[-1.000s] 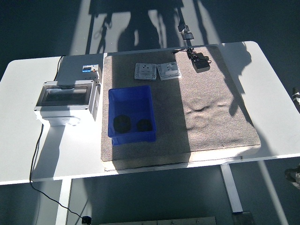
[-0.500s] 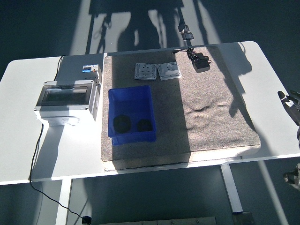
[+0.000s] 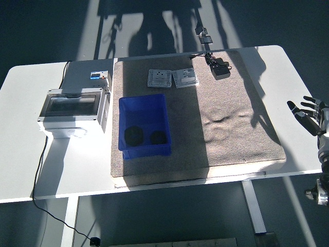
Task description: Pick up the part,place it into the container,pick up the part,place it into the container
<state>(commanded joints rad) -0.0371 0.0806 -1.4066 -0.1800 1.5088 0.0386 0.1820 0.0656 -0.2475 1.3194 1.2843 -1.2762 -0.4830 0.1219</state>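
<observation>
A blue container (image 3: 145, 125) sits on the grey mat's left part, with two dark round parts (image 3: 134, 135) (image 3: 157, 137) lying on its floor. Two white socket plates (image 3: 159, 78) (image 3: 185, 77) lie side by side at the mat's far edge. A black adapter (image 3: 221, 69) with a cable rests at the mat's far right corner. My right hand (image 3: 306, 114) comes in at the right edge over the white table, fingers spread and holding nothing, well clear of the mat. My left arm is out of view.
A grey electrical box (image 3: 73, 109) with a clear lid stands on the table left of the mat, its black cable (image 3: 39, 170) running off the near edge. The mat (image 3: 231, 123) has a wrinkle right of centre. Strong shadows cross the table (image 3: 298, 77).
My right hand has come further into view from the right edge, moving left over the table. Nothing on the mat has moved.
</observation>
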